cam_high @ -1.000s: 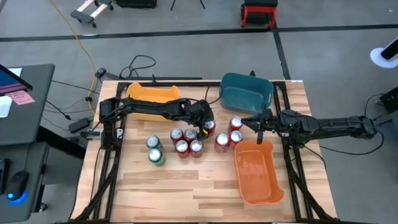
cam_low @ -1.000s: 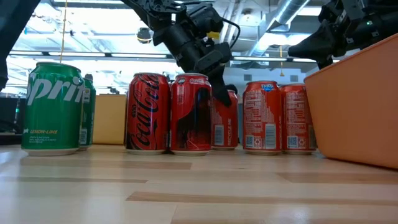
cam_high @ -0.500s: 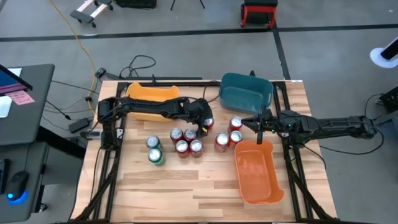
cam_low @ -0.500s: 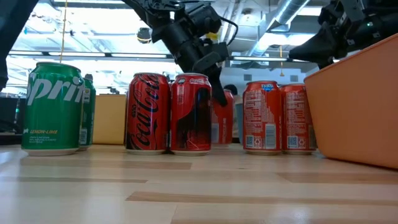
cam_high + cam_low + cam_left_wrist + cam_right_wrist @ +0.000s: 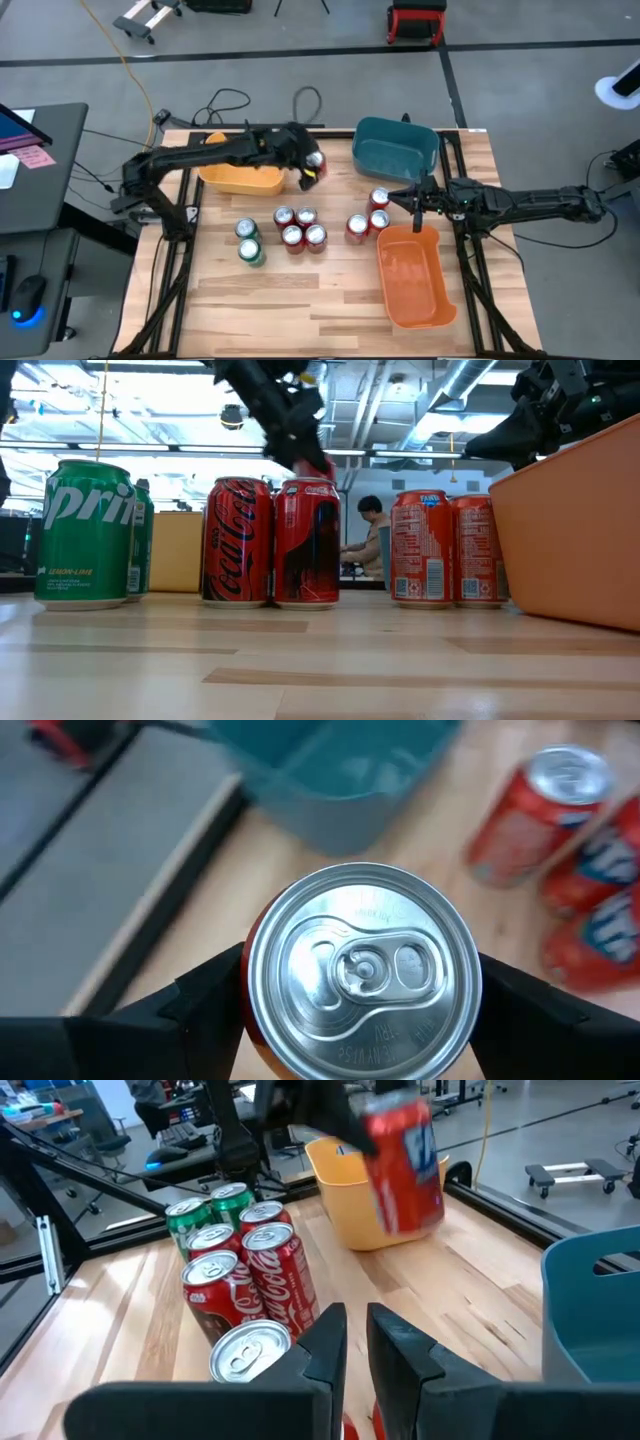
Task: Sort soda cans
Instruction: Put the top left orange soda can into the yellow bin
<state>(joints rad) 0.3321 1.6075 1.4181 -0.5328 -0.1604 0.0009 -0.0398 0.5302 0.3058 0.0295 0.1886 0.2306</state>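
- Carrying step: left hand (image 5: 308, 166) is clamped on a red can (image 5: 363, 965), lifted clear of the surface (image 5: 300, 300) at the yellow bin's (image 5: 240, 180) near corner, between that bin and the teal bin (image 5: 395, 150).
- Right hand (image 5: 421, 199) waits over the orange bin's (image 5: 412, 285) far rim, fingers (image 5: 325, 1342) nearly together, holding nothing.
- Remaining cans: four red (image 5: 298, 226) clustered mid-surface, three red (image 5: 368, 216) beside the orange bin, two green (image 5: 248, 241) toward the left.
- Next move, by judgement: bring the held can over whichever bin is meant for red, lower it upright, then part the fingers; the frames do not show which bin that is.
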